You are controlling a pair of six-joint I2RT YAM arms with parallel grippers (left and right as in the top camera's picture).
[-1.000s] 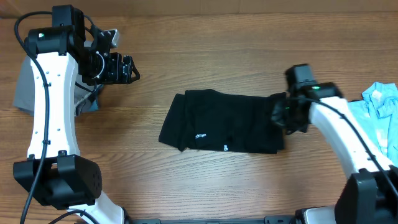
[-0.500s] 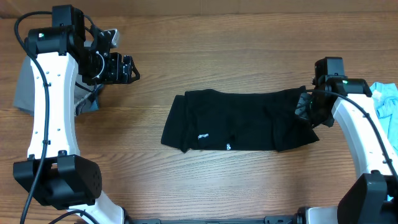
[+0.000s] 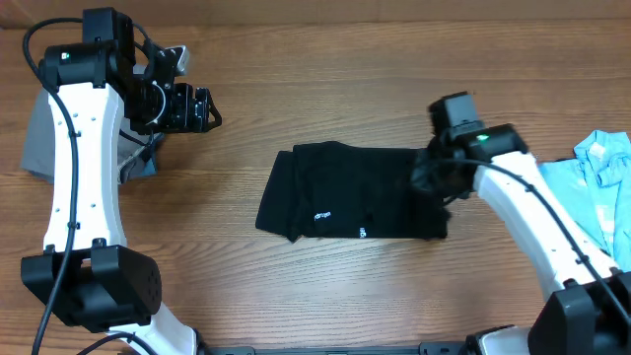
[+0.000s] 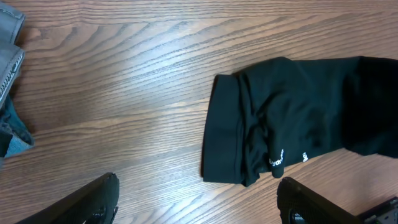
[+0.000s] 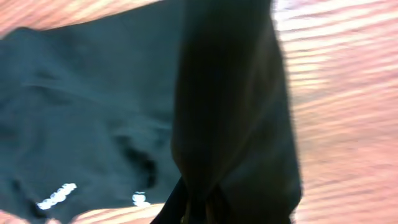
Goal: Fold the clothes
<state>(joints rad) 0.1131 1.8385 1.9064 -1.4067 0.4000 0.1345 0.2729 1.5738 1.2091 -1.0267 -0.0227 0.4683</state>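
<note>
The right tool (image 3: 432, 179) is clenching the right edge of the black shirt (image 3: 345, 192), holding it raised over the rest lying mid-tabletop (image 3: 325, 79), probably to fold it leftward. The left tool (image 3: 205, 108) is hanging released, well apart, out of the way.

From here the left arm (image 3: 84, 148) and right arm (image 3: 518, 202) look alike: smooth white links between chunky black joints, a thin black cable (image 3: 30, 39) trailing each, a small green light (image 3: 65, 56) near the wrist, and the left end effector (image 3: 210, 110) black with a silver metal part.
</note>
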